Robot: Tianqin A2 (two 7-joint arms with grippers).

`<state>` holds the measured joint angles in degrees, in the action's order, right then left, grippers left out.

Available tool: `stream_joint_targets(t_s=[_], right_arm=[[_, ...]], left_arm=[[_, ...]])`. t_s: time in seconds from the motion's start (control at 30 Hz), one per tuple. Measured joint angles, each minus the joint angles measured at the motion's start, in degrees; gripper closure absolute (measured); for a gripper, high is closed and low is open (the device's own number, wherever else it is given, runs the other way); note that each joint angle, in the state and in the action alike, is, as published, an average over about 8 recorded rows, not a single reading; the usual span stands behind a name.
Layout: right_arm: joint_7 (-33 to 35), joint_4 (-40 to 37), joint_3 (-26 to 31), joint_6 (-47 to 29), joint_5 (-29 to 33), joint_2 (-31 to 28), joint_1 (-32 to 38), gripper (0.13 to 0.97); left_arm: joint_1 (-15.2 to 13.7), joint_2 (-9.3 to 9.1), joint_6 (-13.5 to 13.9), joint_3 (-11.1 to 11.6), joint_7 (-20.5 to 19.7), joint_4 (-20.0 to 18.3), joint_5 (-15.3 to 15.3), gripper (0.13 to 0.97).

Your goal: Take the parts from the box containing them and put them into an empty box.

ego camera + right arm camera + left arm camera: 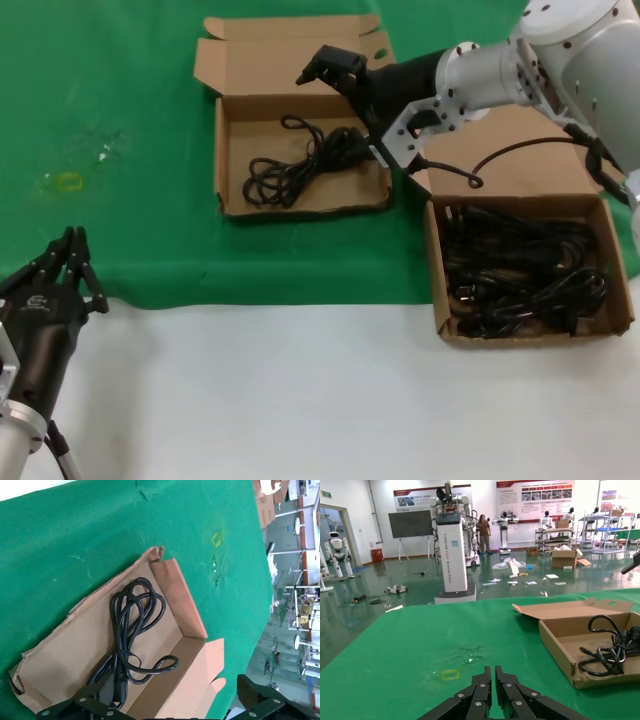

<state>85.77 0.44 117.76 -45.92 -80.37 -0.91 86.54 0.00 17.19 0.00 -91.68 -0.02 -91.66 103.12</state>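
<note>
The box with the parts (530, 331) stands at the right, holding a heap of black cables (520, 270). The other box (300, 206), with a slightly wavy front wall, stands at the middle back, and one black cable (300, 160) lies coiled in it. My right gripper (330, 68) hovers open and empty over this box's back wall and lid. In the right wrist view the gripper (172, 705) spans the box's wall (180, 600), with the cable (132, 620) below. My left gripper (70, 262) is parked shut at the near left; its fingers (482, 685) sit almost together.
A green cloth (120, 90) covers the far table; the near part is white (300, 400). A small yellow mark (68, 182) lies on the cloth at left, also in the left wrist view (450, 674). Both lids are folded back.
</note>
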Motion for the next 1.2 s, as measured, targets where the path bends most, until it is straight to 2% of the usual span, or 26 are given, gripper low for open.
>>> stream_joint_targets(t_s=[0.2,0.33,0.5,0.6,0.73,1.2], right_arm=[[-0.81,0.87,-0.25,0.43,-0.22,-0.16,-0.83,0.231],[-3.18,3.41,-0.98,1.71,-0.85,-0.61,-3.25,0.199],[-7.86,8.41,-2.41,4.22,-2.1,-1.5,-8.0,0.146],[-11.17,11.93,-3.42,5.99,-2.98,-2.13,-11.34,0.141],[-15.65,16.7,-4.79,8.41,-4.17,-2.99,-15.91,0.133],[-31.79,33.82,-9.68,17.03,-8.44,-6.04,-32.11,0.129]], left_arm=[[0.0,0.0,0.0,0.0,0.0,0.0,0.0,0.915],[0.0,0.0,0.0,0.0,0.0,0.0,0.0,0.894],[0.0,0.0,0.0,0.0,0.0,0.0,0.0,0.814],[0.0,0.0,0.0,0.0,0.0,0.0,0.0,0.765],[0.0,0.0,0.0,0.0,0.0,0.0,0.01,0.765],[0.0,0.0,0.0,0.0,0.03,0.0,0.0,0.431]])
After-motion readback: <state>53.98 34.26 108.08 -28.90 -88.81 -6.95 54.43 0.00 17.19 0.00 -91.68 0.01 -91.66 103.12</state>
